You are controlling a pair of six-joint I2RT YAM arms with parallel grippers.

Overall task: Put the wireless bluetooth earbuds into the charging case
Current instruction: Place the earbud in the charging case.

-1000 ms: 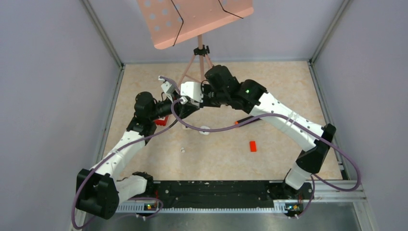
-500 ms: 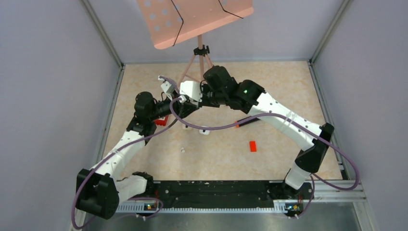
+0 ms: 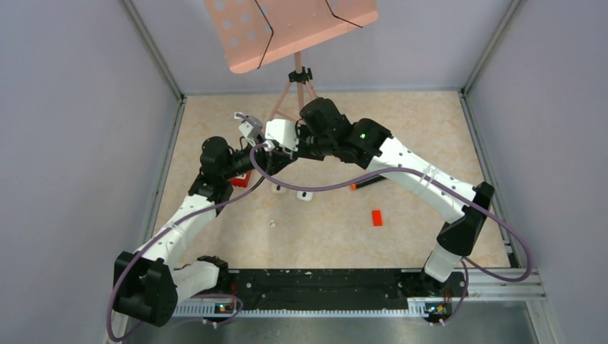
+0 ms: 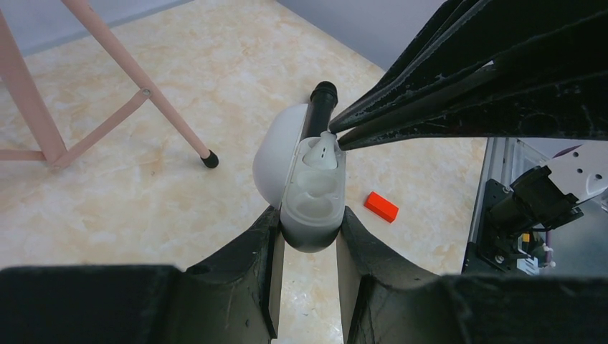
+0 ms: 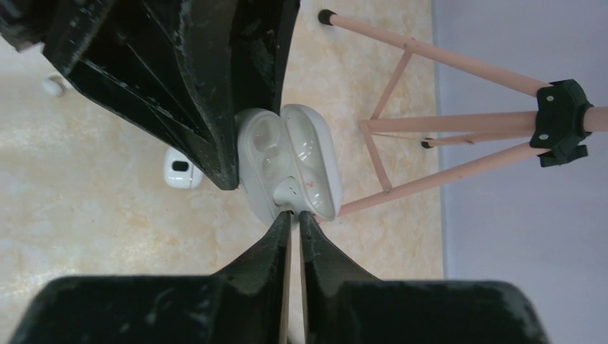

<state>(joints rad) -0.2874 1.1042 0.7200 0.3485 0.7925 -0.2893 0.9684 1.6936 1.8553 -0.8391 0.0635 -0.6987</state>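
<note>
My left gripper [image 4: 310, 218] is shut on the base of a white charging case [image 4: 312, 201] and holds it above the table with its lid open. My right gripper [image 5: 295, 216] is shut on a small white earbud [image 5: 287, 192], which sits at the upper socket of the case [image 5: 290, 154]. In the left wrist view the earbud [image 4: 321, 152] shows at the right fingertips [image 4: 344, 132], and the lower socket is empty. In the top view the two grippers meet at mid-table, left [image 3: 259, 147] and right [image 3: 281, 137], and the case is hidden.
A second white case [image 3: 305, 196] lies on the table, also in the right wrist view [image 5: 179, 170]. A loose earbud [image 3: 272, 223], a red block [image 3: 376, 217], a black pen [image 3: 369, 183] and a pink tripod stand [image 3: 297, 79] are nearby.
My right arm has shifted a little left toward the left gripper. The left arm has hardly moved.
</note>
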